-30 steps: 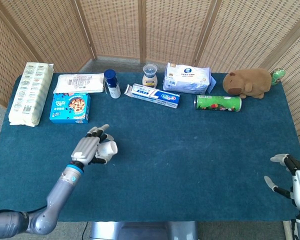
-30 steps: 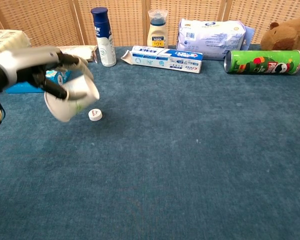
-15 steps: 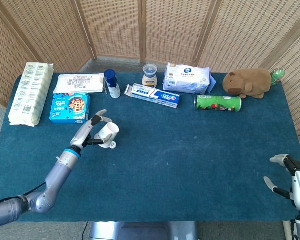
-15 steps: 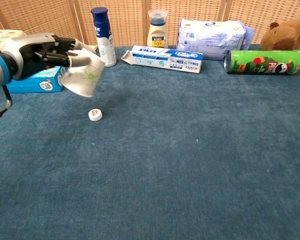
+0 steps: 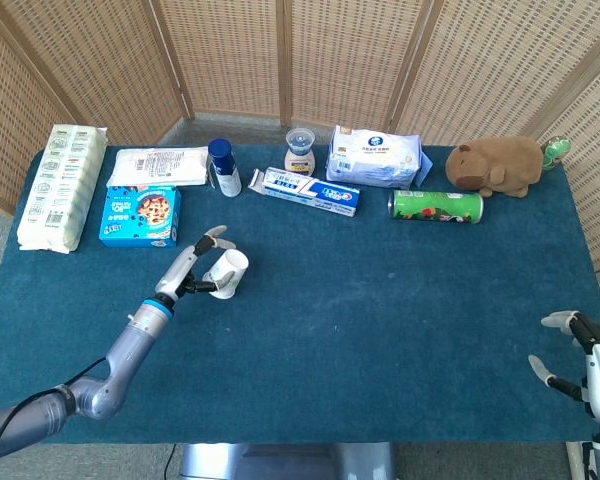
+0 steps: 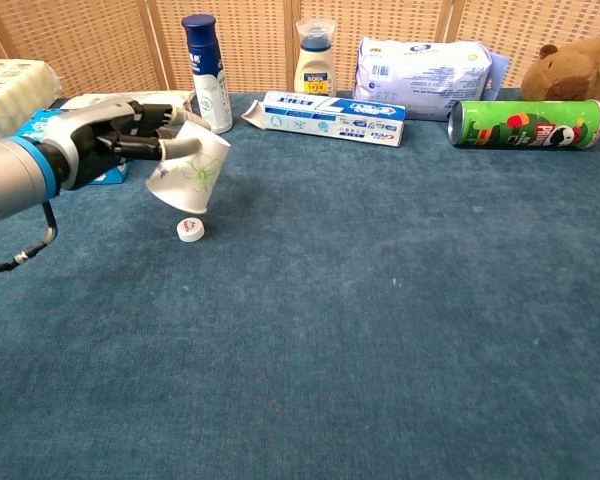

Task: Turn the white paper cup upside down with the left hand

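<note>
My left hand point(image 6: 115, 140) point(image 5: 195, 268) grips the white paper cup point(image 6: 188, 172) point(image 5: 225, 274) above the blue table cloth. The cup carries a faint green print and is tilted, its wider rim pointing down and left toward a small white cap point(image 6: 190, 229) on the cloth. In the chest view the cup's narrow end points up and right, with fingers wrapped on its upper side. My right hand point(image 5: 580, 355) shows only in the head view, at the table's near right corner, fingers apart and holding nothing.
Along the far edge lie a blue bottle point(image 6: 206, 73), a small jar point(image 6: 315, 58), a toothpaste box point(image 6: 330, 117), a wipes pack point(image 6: 425, 64), a green can point(image 6: 525, 123) and a plush toy point(image 5: 500, 165). A cookie box point(image 5: 140, 215) lies left of the cup.
The left hand carried the cup right and toward the far side while rolling it over; the rim that pointed down-left a second ago now faces more downward over the cap. The right hand stayed still.
</note>
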Tool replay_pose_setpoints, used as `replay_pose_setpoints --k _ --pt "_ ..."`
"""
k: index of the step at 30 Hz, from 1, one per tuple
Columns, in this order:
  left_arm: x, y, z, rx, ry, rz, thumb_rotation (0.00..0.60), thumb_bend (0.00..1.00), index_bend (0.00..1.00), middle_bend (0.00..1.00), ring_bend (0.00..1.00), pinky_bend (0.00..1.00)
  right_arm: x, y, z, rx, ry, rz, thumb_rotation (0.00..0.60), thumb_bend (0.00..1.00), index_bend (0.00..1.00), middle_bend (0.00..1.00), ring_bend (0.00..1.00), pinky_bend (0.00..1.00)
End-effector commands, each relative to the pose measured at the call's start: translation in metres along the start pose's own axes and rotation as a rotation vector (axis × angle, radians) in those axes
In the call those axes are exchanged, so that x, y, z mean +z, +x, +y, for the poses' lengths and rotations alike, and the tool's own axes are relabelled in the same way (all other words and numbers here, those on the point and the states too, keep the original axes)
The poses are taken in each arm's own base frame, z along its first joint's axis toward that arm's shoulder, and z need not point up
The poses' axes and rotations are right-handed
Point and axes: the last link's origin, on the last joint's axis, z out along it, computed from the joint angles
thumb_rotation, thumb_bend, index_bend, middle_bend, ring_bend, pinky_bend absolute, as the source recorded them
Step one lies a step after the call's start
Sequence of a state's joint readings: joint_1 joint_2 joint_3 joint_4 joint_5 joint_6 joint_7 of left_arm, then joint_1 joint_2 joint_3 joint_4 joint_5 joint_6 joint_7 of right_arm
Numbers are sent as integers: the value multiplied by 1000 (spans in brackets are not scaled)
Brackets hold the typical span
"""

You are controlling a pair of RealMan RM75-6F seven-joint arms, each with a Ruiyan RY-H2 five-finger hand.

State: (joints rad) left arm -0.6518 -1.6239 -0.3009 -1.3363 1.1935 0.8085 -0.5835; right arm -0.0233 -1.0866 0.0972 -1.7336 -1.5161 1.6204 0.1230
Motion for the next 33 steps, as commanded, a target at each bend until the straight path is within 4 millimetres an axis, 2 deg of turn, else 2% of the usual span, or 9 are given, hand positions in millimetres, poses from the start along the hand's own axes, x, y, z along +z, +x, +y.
replay_pose_setpoints --k 1,17,27,31,33 --pt "4 -6 -1 -2 -16 0 380 360 400 64 0 0 0 0 0 4 -1 -2 600 250 384 365 421 457" --pt "25 -24 1 74 -43 -8 379 359 400 63 0 0 0 3 1 39 -11 -1 600 248 383 365 421 457" --pt "25 -27 -5 138 -32 -31 385 360 400 63 0 0 -2 4 2 56 -20 -3 600 249 384 373 423 457" --pt "21 -25 -8 196 -28 -46 424 360 400 63 0 0 -3 5 2 77 -22 -3 600 249 383 373 427 457" --pt "17 -22 -10 240 -25 -58 429 354 365 63 0 0 -4 6 2 85 -22 0 600 249 383 373 429 457"
